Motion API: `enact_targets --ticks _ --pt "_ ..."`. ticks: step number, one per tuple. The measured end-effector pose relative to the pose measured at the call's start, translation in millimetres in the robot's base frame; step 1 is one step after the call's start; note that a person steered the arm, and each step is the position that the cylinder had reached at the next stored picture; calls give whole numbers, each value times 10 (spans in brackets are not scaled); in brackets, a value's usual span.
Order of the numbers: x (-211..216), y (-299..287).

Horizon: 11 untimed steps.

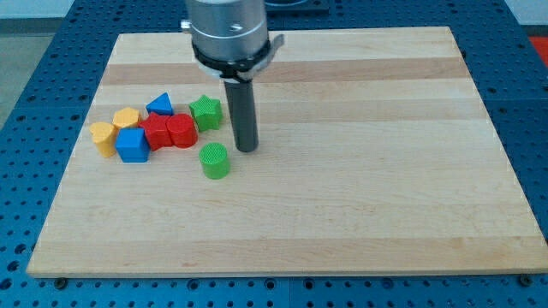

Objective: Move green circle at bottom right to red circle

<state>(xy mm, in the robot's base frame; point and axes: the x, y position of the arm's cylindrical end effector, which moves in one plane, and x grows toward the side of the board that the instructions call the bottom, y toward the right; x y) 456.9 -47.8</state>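
The green circle (215,161) stands on the wooden board (360,188), left of centre. The red circle (181,131) sits up and to the left of it, about a block's width away, beside a second red block (157,132). My tip (247,150) is just right of the green circle and slightly above it in the view, with a narrow gap between them. The rod rises to the arm's grey mount (227,30) at the view's top.
A green star (205,111) lies right of the red circle and above the green circle. A blue triangle (160,106), a blue block (132,145), an orange block (127,119) and a yellow-orange block (104,135) cluster at the left.
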Motion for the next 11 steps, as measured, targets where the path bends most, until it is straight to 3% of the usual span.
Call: enact_targets --ticks 2,5,11 --pt "463 -72" --pt "388 -722" --pt "600 -793"
